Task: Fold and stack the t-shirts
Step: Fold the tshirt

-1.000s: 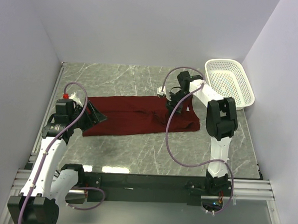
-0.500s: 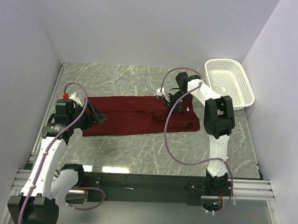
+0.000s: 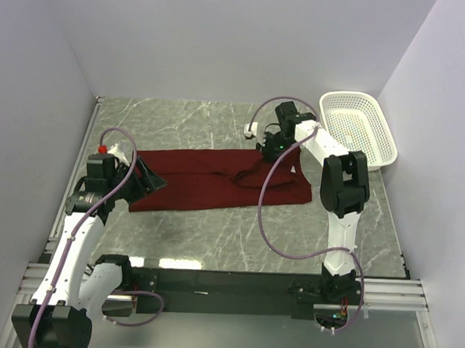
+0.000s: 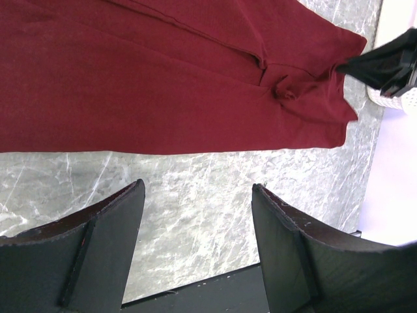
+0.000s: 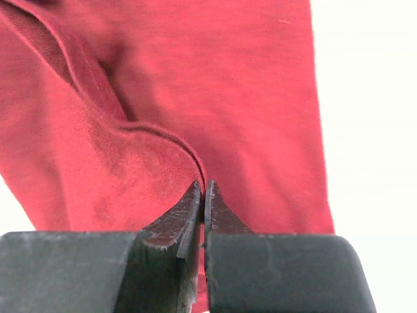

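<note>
Basket [image 3: 359, 130] blocks far-right corner; walls [image 3: 223, 49] hem three sides; open tabletop [image 3: 214, 235] nearside of t-shirt [image 3: 193, 180].

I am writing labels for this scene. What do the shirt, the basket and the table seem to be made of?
The shirt: soft knit cloth, probably cotton, matte; it creases and shows a stitched hem. The basket: likely white plastic; stiff walls pierced with regular holes. The table: grey stone look with pale veins, slightly glossy; marble or a printed sheet, I cannot tell.
</note>
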You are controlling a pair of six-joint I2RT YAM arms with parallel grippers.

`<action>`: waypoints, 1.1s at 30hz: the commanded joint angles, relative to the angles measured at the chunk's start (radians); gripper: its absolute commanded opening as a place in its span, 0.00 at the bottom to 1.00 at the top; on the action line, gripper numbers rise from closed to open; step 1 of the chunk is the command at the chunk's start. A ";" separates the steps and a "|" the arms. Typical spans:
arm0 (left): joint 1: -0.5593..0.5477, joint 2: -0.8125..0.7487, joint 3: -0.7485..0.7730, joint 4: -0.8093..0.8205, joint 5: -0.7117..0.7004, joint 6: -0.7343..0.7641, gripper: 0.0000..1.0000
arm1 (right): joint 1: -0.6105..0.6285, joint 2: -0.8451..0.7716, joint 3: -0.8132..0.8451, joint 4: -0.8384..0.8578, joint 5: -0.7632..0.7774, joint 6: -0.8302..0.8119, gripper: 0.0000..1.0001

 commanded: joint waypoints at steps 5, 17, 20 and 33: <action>-0.002 -0.014 0.017 0.009 -0.001 0.014 0.72 | 0.010 -0.070 0.006 0.205 0.132 0.151 0.01; -0.002 -0.014 0.014 0.009 -0.001 0.014 0.72 | 0.016 -0.053 -0.008 0.314 0.209 0.223 0.02; -0.002 -0.015 0.014 0.006 -0.002 0.017 0.72 | 0.018 -0.050 -0.006 0.331 0.234 0.237 0.02; -0.004 -0.017 0.016 0.005 -0.001 0.017 0.72 | 0.018 -0.025 0.014 0.330 0.287 0.260 0.02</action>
